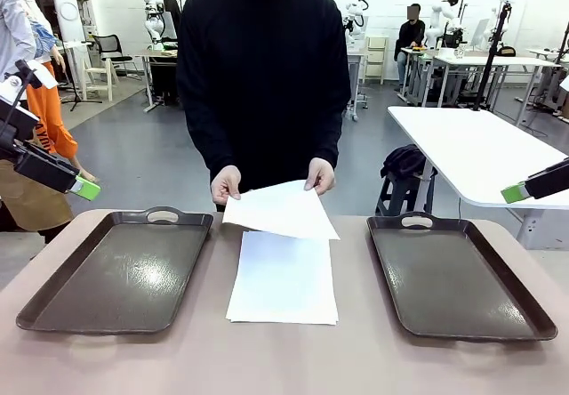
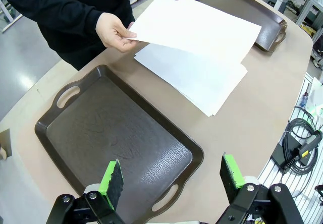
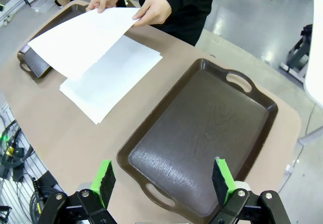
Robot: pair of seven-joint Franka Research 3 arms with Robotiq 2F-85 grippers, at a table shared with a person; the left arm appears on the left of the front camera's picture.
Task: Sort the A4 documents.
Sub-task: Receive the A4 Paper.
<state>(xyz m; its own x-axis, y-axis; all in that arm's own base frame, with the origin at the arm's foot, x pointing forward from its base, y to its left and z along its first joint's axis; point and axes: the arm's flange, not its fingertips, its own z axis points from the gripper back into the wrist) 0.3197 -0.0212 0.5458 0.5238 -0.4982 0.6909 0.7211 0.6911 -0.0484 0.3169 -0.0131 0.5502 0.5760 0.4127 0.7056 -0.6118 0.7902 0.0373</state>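
Sorting desk: a person at the top of the front view lifts one white sheet (image 1: 280, 208) by its far corners, a hand (image 1: 226, 183) on each. It hangs just above the stack of paper (image 1: 284, 284) lying mid-frame on the table (image 1: 284, 359), between a dark tray (image 1: 116, 275) at left and a second tray (image 1: 458, 279) at right. The left gripper (image 2: 174, 176) (low in its wrist view, above a tray's handle end) has its jaws spread wide, grasping nothing. The right gripper (image 3: 164, 181) is likewise released.

Paper stack (image 1: 283, 279) between left tray (image 1: 116, 270) and right tray (image 1: 458, 275) — one sheet (image 1: 280, 210) above, perhaps touching.
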